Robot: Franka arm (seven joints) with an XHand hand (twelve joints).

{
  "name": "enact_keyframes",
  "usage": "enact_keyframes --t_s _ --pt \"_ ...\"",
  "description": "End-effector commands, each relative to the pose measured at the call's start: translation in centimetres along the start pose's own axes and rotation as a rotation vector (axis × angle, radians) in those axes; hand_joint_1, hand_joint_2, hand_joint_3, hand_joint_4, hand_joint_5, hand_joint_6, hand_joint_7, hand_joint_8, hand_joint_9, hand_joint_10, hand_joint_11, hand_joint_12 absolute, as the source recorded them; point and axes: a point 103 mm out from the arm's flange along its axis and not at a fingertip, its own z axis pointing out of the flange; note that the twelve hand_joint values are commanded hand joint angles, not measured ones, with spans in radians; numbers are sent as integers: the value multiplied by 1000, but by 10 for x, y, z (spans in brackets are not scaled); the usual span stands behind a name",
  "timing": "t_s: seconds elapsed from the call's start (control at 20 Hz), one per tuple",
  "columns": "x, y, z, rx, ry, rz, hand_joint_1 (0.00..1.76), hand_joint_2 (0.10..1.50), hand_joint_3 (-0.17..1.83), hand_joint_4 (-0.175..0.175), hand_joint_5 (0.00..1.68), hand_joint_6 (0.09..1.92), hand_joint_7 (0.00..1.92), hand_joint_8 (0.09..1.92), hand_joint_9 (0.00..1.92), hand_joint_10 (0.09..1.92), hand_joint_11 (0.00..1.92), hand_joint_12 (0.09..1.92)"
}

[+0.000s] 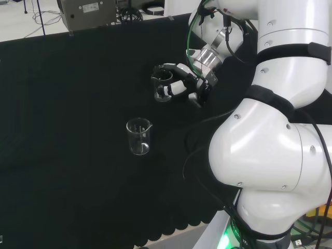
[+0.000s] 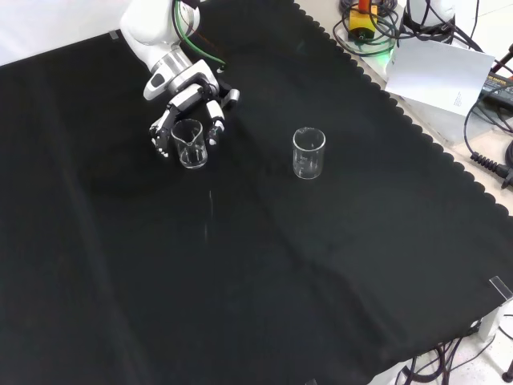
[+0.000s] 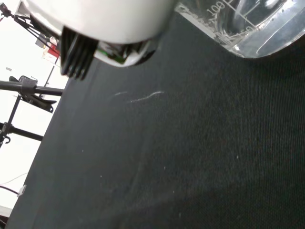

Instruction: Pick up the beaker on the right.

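Now | fingers (image 2: 215,122) curled round clear glass beaker (image 2: 191,144) | matte black cloth (image 2: 264,265)

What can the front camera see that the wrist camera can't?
The front view alone takes in the second beaker standing apart on the black cloth, and the hand with its fingers curled around the nearer beaker. The wrist view alone gives a close look at that beaker's base with its printed scale marks. Both views have the nearer beaker and the black cloth.
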Motion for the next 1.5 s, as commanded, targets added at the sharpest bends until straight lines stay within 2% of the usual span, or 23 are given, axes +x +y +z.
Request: enact_keyframes --t_s 0.05,0.2,0.45,0.55,0.6,0.65,0.75,0.85,0.9,1.0,1.05,1.1,1.3,1.5 --pt "-2 3 2 -19 23 6 1025 446 748 -18 379 471 370 724 523 581 62 1361" --pt "-4 3 2 -23 31 6 1021 459 733 -15 413 509 400 729 540 585 79 1357" --pt "-7 4 2 -37 64 21 1025 491 704 -7 484 727 464 708 590 569 127 1343" --pt "-7 5 2 -59 58 37 1053 536 688 -5 603 809 525 705 649 569 235 1320" --pt "-7 6 2 -76 44 47 1077 570 675 -11 726 794 585 697 721 554 356 1283" --pt "-6 6 1 -105 23 62 1104 673 565 -6 908 767 671 685 823 524 510 1225" --pt "-4 6 -2 -153 -1 64 1157 781 411 -61 1167 629 947 626 1075 437 877 1032" --pt "0 6 -6 -199 -3 46 1237 842 283 15 1282 520 1220 466 1294 285 1153 854" --pt "4 6 -10 -221 -12 30 1258 857 239 40 1314 471 1306 381 1365 210 1227 798" --pt "14 4 -21 -256 -33 2 1294 897 138 -97 1353 366 1394 289 1491 112 1318 734" --pt "20 3 -28 -268 -39 -13 1303 908 106 -135 1373 318 1426 241 1539 87 1345 714" --pt "26 3 -34 -278 -50 -27 1308 913 88 -156 1386 287 1446 211 1571 87 1360 702" --pt "47 -3 -57 -284 -79 -66 1314 895 108 -175 1431 197 1504 110 1638 87 1388 676" --pt "60 -15 -72 -245 -101 -95 1317 834 222 -175 1463 140 1544 87 1668 87 1400 665"
